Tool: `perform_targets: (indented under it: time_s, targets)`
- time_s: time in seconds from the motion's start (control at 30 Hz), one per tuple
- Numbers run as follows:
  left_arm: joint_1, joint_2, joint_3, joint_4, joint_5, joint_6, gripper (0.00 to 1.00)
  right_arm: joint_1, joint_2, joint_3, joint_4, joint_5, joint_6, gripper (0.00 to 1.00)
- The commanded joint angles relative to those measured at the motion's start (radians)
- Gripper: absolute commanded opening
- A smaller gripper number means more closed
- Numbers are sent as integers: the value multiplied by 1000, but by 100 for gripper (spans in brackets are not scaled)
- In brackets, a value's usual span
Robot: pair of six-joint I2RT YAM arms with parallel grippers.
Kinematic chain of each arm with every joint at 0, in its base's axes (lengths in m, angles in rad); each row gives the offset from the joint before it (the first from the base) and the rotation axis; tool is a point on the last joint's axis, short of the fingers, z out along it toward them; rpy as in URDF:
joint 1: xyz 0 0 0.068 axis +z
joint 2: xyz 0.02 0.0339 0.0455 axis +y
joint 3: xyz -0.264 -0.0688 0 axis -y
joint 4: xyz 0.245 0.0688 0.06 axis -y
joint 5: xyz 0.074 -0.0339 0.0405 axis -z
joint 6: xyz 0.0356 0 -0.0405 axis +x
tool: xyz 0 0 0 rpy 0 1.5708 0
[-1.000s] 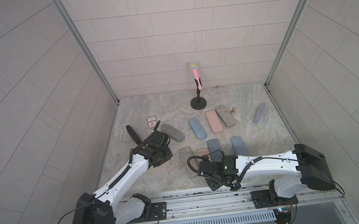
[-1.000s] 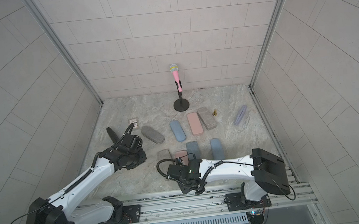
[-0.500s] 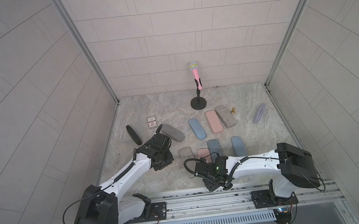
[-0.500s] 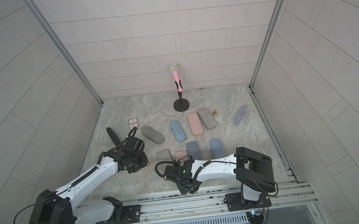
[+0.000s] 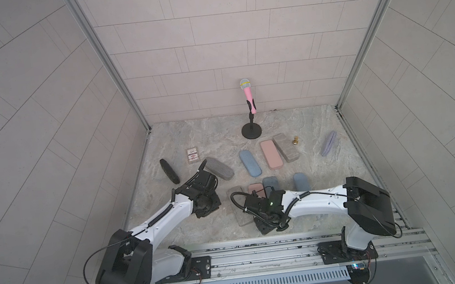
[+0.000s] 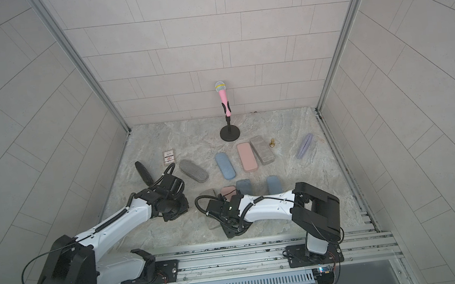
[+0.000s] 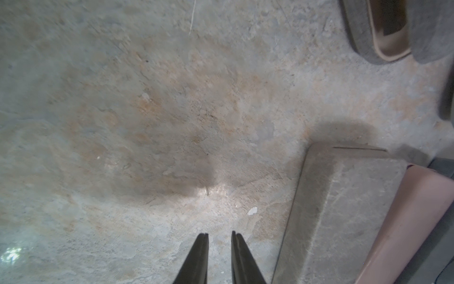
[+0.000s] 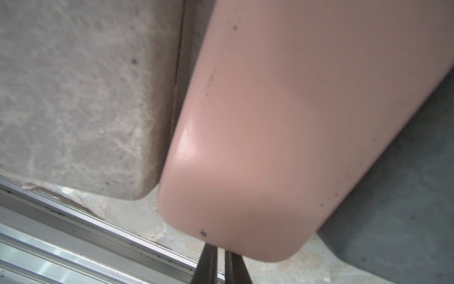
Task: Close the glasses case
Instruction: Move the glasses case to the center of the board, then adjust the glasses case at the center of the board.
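A pink glasses case [image 5: 255, 188] lies near the front, side by side with a grey stone-patterned case [image 5: 237, 209]; my right arm covers most of it in both top views. In the right wrist view the pink case [image 8: 282, 123] fills the middle of the frame. My right gripper [image 8: 221, 247] is shut, and its tips are hidden under the pink case's near end. My left gripper [image 7: 219, 233] hovers over bare floor just left of the stone-patterned case [image 7: 344, 209], slightly open with nothing between its fingers. A grey felt case [image 7: 363, 32] gapes, showing beige lining.
Other cases lie around: black [image 5: 169, 171], grey felt [image 5: 219, 168], blue [image 5: 250, 162], pink [image 5: 271, 154], stone-patterned [image 5: 286, 147], lilac [image 5: 328, 143] and two blue ones [image 5: 301, 181] by the right arm. A microphone stand [image 5: 251, 131], card box [image 5: 193, 155] and brass piece [image 5: 295, 140] stand farther back. The metal rail [image 8: 73, 233] borders the front.
My left arm has shifted only slightly. My right arm's elbow has folded leftward while its gripper stayed at the pink case's near end.
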State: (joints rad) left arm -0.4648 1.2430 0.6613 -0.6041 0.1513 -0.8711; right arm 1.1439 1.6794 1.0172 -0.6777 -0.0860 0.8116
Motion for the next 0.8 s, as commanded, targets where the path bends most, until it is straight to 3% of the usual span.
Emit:
perform_targets:
  time_s: [0.0,0.33,0.77]
  targets:
    - [5,16,-11,11,6,0,23,-4,-5,26,-27,22,-11,11]
    - [-10,47,-37,75,46,-16,19,-25,-207,30,-211,100,5,13]
    - [-96,191,18,151,44,-45,13,-375,-222,29,-229,187,-45,14]
